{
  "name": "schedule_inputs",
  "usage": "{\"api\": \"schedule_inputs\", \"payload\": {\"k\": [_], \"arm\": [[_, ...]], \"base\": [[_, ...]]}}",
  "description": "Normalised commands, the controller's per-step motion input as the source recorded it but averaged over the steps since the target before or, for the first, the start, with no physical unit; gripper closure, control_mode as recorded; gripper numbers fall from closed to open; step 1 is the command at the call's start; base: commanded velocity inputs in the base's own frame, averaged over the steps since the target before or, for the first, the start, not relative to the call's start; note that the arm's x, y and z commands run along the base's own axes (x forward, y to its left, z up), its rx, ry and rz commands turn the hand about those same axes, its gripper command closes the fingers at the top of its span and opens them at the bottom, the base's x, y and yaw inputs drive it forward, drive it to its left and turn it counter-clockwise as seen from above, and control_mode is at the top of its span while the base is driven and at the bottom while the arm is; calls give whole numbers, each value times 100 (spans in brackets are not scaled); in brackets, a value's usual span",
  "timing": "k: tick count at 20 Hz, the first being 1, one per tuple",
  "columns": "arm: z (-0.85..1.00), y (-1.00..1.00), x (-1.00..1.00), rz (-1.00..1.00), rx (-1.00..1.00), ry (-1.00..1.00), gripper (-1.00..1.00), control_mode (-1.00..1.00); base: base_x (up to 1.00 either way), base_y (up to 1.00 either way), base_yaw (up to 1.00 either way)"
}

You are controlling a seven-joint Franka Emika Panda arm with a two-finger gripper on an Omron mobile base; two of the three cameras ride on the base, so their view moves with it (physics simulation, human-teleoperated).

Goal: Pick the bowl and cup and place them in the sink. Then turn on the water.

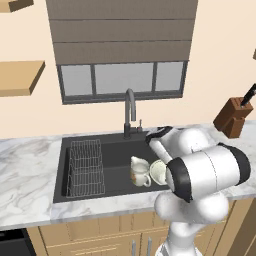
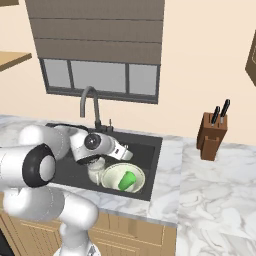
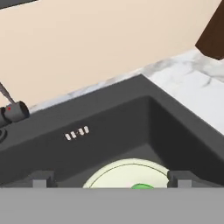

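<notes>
Jaws (image 3: 112, 179) stand wide apart and hold nothing, hanging over the sink (image 2: 150, 145) just above the bowl (image 2: 112, 175). You have the bowl already down in the sink, at the end away from the wire rack (image 1: 85, 167), with the cup (image 2: 128, 180) lying on its side inside it; in the hand view the bowl's pale rim (image 3: 127, 173) and a sliver of green sit between the two tips. A cream jug (image 1: 140, 172) stands just beside the bowl, on the rack side.

By my reading both dishes are placed, so what is left for you is the water. The tap (image 2: 90, 107) rises from the back rim of the sink, behind the jug, and its small side lever (image 3: 15, 111) is the part to take. Expect it to be stiff, smooth and short, likely to slip off flat pads, so push it from the side or pinch it near its free end rather than at the base. Lift clear of the glossy bowl first; it looks light and could be knocked.
</notes>
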Motion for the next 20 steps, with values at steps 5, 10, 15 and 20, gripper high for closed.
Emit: {"api": "schedule_inputs", "payload": {"k": [5, 10, 15, 20], "arm": [[1, -1, 0, 3, 3, -23, -100, -100], [5, 0, 0, 1, 4, -12, -100, -100], [4, 0, -6, 2, 2, -19, -100, -100], [31, 0, -1, 1, 3, -19, -100, -100]], "base": [[0, 0, 0], [0, 0, 0], [0, 0, 0], [0, 0, 0]]}}
